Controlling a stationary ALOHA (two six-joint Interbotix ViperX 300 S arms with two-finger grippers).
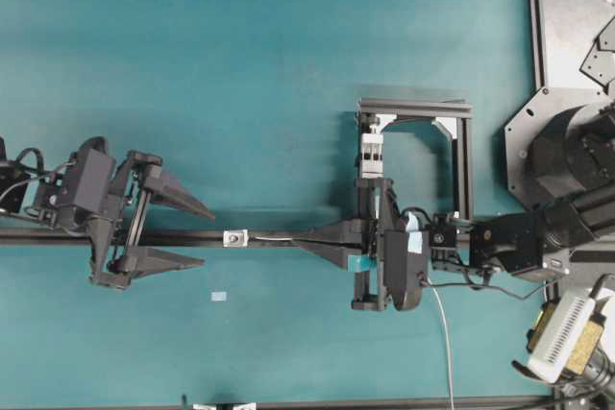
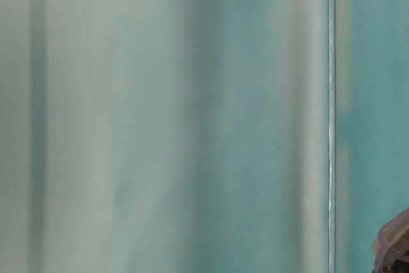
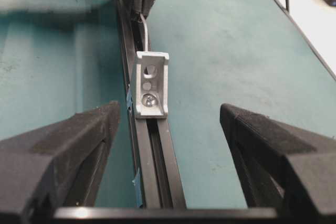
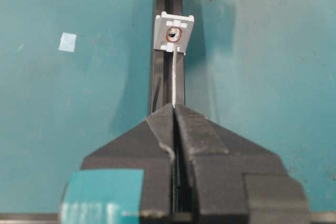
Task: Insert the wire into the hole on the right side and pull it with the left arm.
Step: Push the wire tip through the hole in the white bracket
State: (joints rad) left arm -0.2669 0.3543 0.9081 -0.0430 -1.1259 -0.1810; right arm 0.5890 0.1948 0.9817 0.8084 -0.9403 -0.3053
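The wire (image 1: 269,235) is a thin pale strand running along the black rail. My right gripper (image 1: 296,238) is shut on it, its pointed jaws pressed together on the strand (image 4: 174,80). The wire's stiff tip reaches the right face of the small white bracket (image 4: 175,34), just below the hole (image 4: 174,35). Nothing sticks out of the hole (image 3: 151,70) on the left face of the bracket (image 3: 151,85). My left gripper (image 1: 209,237) is open just left of the bracket, one black finger (image 3: 79,145) on each side of the rail, holding nothing.
The black rail (image 1: 144,237) crosses the teal table left to right. A metal frame (image 1: 461,151) with a white clip block (image 1: 373,151) stands behind the right gripper. A thicker white cable (image 1: 444,333) trails to the front. A pale tape square (image 1: 220,296) lies near.
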